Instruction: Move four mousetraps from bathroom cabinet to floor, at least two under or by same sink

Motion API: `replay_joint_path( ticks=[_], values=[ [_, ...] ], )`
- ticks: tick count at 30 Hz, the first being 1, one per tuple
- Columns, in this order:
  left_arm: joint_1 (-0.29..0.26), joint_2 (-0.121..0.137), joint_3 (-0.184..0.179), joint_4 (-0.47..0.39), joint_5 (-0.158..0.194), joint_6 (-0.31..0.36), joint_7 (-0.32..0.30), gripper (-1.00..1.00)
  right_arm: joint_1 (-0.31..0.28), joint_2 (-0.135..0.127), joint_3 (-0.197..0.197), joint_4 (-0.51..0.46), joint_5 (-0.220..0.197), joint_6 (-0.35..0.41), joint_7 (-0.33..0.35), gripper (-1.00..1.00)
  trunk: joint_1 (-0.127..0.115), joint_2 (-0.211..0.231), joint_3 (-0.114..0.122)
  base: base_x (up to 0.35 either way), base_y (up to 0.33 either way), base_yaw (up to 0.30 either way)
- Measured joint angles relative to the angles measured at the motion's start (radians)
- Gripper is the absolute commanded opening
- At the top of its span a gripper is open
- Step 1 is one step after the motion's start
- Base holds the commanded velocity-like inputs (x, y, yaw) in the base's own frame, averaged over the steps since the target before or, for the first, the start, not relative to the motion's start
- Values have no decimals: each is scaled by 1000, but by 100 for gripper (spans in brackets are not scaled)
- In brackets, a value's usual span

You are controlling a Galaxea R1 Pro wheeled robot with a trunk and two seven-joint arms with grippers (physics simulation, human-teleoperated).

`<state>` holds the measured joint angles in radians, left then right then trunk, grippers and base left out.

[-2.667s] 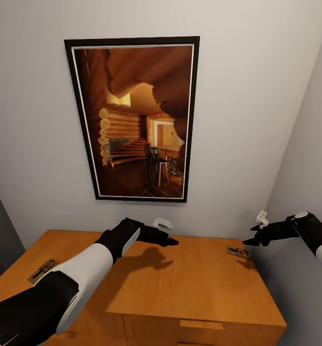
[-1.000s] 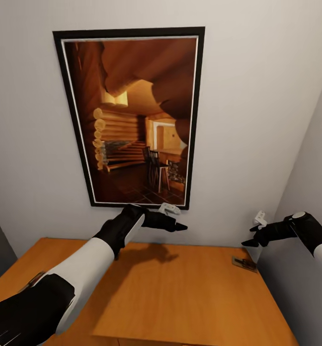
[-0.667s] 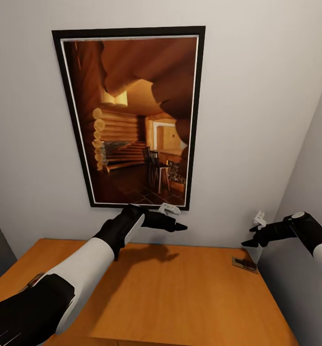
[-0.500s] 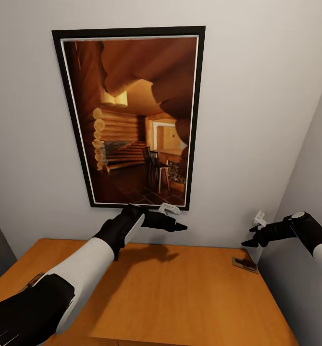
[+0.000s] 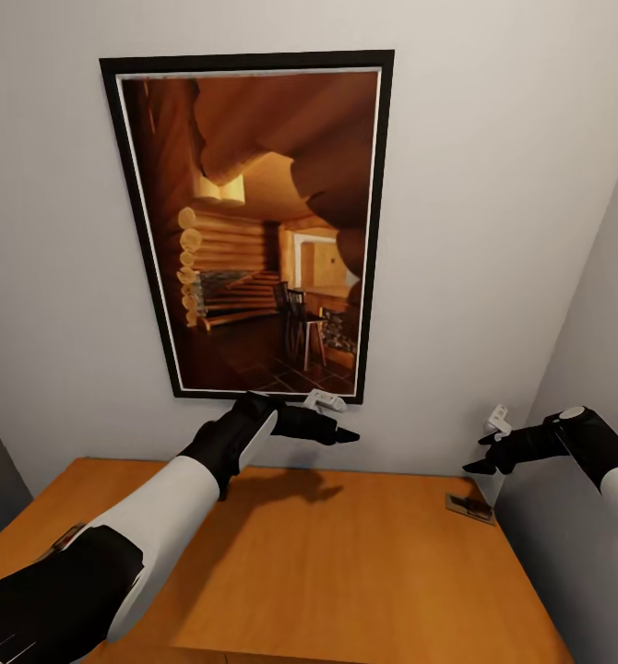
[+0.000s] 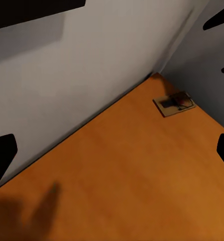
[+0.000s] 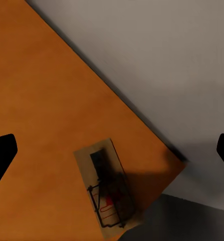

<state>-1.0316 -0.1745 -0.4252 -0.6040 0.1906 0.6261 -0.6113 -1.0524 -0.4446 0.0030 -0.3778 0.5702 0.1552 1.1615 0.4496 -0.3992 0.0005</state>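
nothing moved, right tool (image 5: 481, 453) above mousetrap (image 5: 469, 506)

left arm: extended forward, left pincer (image 5: 332, 430) fingers apart, empty; right arm: raised, right pincer (image 5: 481, 454) fingers apart, empty

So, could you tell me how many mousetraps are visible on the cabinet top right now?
2. One mousetrap lies at the cabinet's far right corner, below the right gripper. A second peeks out at the left edge, mostly hidden behind the left arm. Others may be hidden.
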Motion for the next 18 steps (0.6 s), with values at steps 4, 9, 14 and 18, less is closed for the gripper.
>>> replay_joint_path(
  ticks=[4,9,14,18],
  values=[
    [0,0,1,1,1,0,0,100,0,0,0,0,0,0,0,100,0,0,0,0,0,0],
    [0,0,1,2,1,1,-1,100,0,0,0,0,1,0,0,100,0,0,0,0,0,0],
    [0,0,1,4,0,1,-1,100,0,0,0,1,1,0,1,100,0,0,0,0,0,0],
    [1,0,2,6,0,1,0,100,0,0,0,0,1,-1,1,100,0,0,0,0,0,0]
  ],
)
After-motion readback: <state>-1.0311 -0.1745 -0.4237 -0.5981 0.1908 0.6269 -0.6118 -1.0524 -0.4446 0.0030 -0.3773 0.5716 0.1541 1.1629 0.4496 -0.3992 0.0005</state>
